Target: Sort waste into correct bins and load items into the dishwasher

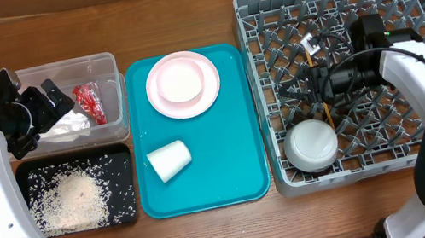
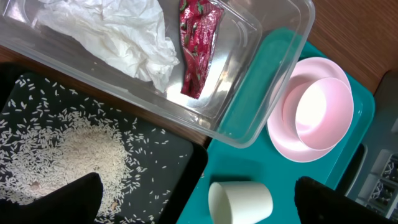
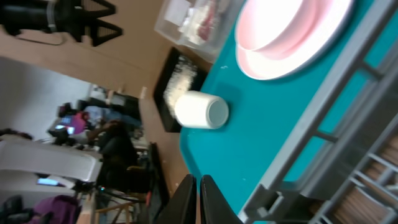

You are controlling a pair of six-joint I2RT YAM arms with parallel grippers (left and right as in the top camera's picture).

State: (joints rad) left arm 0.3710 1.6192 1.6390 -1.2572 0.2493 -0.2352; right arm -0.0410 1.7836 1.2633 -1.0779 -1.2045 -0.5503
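My left fingers (image 2: 71,202) are spread as wide as they go and grip nothing; they hang over the clear tub (image 2: 273,93). Inside it, just ahead of the tips, the crumpled white tissue (image 2: 118,34) lies right beside the shiny red wrapper (image 2: 196,50). Under one finger sits the black tray (image 2: 180,155), just short of the tub's long wall, with the rice (image 2: 81,155) heaped and scattered across it. Between the two tips, lower down, the cream cup (image 2: 239,202) lies on its side on the teal tray (image 2: 249,168). Past the other finger the pink plate (image 2: 280,140) rests on that same tray, with a pinkish-white bowl (image 2: 320,109) sitting upright on it.

My right fingers (image 3: 205,202) are pressed together, and I see nothing between them from the wrist; they reach in over the pegs of the grey dish rack (image 1: 263,7), pointing toward the teal tray. A thin wooden chopstick (image 1: 330,112) shows among the pegs just beside them; I cannot tell whether I am pinching it. Near the fingers, in the rack's front corner by the teal tray, the grey-white bowl (image 1: 312,144) sits on the grid. Everything rests on the wooden worktop (image 1: 177,12).
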